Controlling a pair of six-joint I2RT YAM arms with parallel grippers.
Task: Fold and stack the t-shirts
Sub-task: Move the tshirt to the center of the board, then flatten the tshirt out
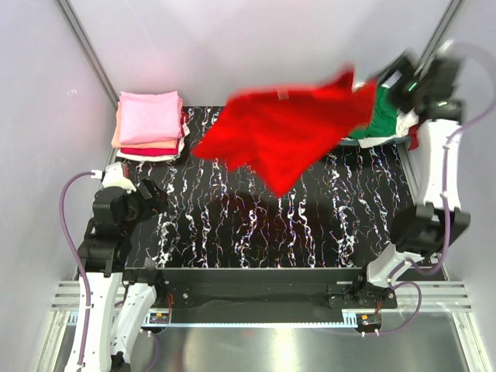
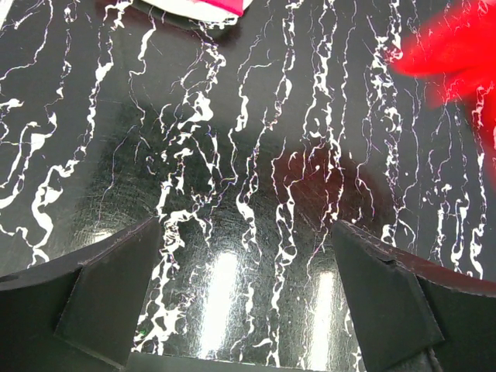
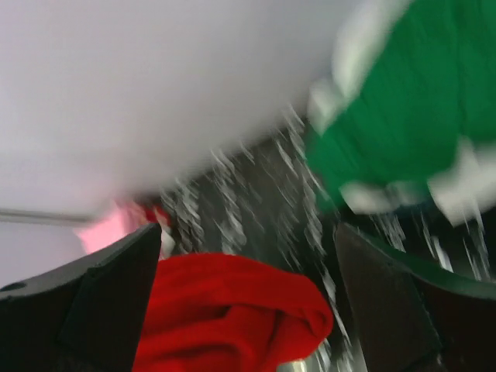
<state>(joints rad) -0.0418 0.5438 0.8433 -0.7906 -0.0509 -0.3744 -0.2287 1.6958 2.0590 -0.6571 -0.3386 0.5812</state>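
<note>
Black desk (image 1: 256, 232) with white marble veins is filling the middle of the top view, its gloss reflecting lights toward the lower edge. Folded stack (image 1: 149, 132) is sitting on its upper left corner, pink shirt (image 1: 149, 115) lying on top, salmon, dark red and white edges showing underneath. Loose heap (image 1: 399, 122) is lying at the upper right corner, green shirt (image 1: 380, 118) uppermost. Bright red shirt (image 1: 283, 136) is showing blurred across the upper middle; contact with desk unclear.

Bright, even light from overhead. The glossy desk (image 2: 93, 155) throws back two white glare streaks low in the left wrist view. Motion blur smears the red shirt (image 1: 287, 132) in the top view, with a dull red reflection beneath it. The right wrist view is blurred throughout; the green shirt (image 3: 403, 101) is soft-edged.
</note>
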